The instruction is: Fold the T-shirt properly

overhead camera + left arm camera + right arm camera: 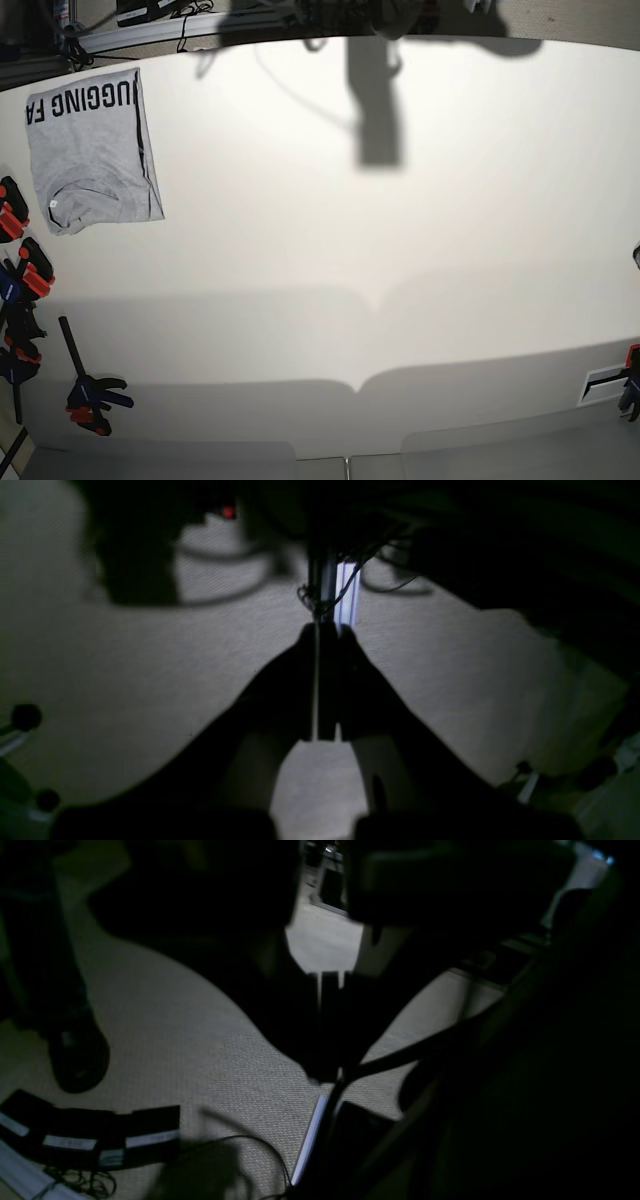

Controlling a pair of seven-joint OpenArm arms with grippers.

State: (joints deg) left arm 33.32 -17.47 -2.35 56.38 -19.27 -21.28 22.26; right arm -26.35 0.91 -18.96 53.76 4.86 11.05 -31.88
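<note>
The T-shirt (95, 150) lies folded into a compact grey rectangle at the far left of the white table (350, 250), with black lettering along its far edge. Neither arm shows in the base view. In the left wrist view my left gripper (327, 630) is shut with nothing between its dark fingers, and beige carpet (150, 670) with a metal rail and cables lies beyond it. The right gripper (325, 1072) is likewise shut and holds nothing, above carpet. The T-shirt appears in neither wrist view.
Red and black clamps (12, 215) line the table's left edge, with a blue-handled clamp (90, 395) nearer the front and another clamp (630, 375) at the right edge. The right wrist view shows a shoe (80, 1055), black boxes (100, 1137) and cables on the floor.
</note>
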